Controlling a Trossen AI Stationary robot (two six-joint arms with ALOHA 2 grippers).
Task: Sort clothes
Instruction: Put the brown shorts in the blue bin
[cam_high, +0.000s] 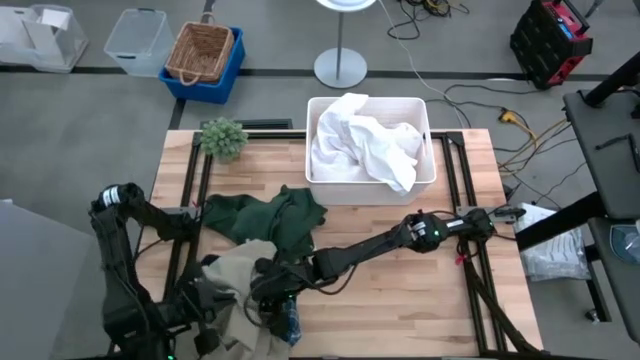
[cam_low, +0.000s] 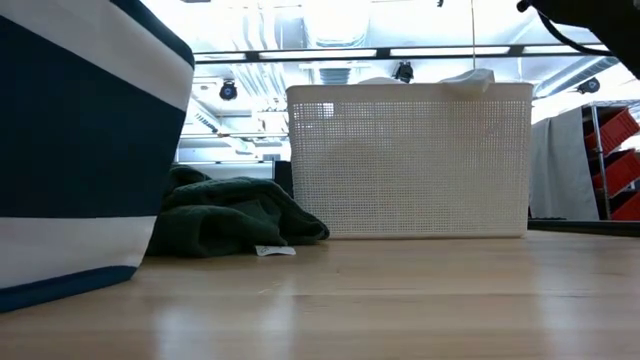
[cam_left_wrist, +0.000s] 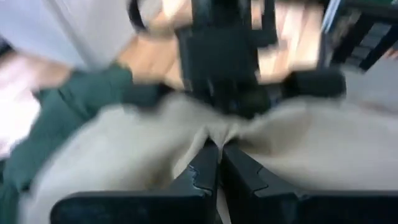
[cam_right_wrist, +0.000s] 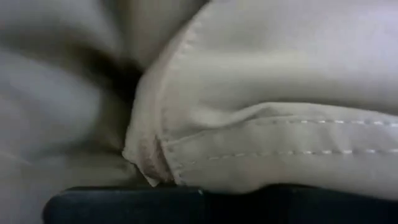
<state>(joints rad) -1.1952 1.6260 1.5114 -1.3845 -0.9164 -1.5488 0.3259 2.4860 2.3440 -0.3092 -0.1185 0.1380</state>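
Observation:
A khaki tan garment (cam_high: 235, 265) lies bunched near the table's near left corner. Both grippers are at it: my left gripper (cam_left_wrist: 217, 167) is shut on it from the near left, and my right gripper (cam_high: 266, 288) reaches it from the right on a long stretched arm. In the right wrist view the garment's stitched hem (cam_right_wrist: 267, 134) fills the picture. A dark green garment (cam_high: 268, 215) lies just beyond the khaki one, flat on the table. White clothes (cam_high: 365, 145) are heaped in the white bin (cam_high: 432, 150) at the far edge. My left gripper pinches a raised fold of the khaki fabric (cam_left_wrist: 214, 138) between its two shut fingers. The cloth spreads away from the fingertips toward my right gripper. My right gripper is pressed close against the khaki garment's hem (cam_right_wrist: 155, 158). Its fingertips are hidden under the cloth, so which layer it has cannot be told.
A small green plant (cam_high: 222, 137) stands at the far left corner. A blue piece of cloth (cam_high: 290, 322) lies under my right arm near the near edge. Navy and white striped fabric (cam_low: 80, 150) hangs close before the low camera. Bare wood lies at the table's near right.

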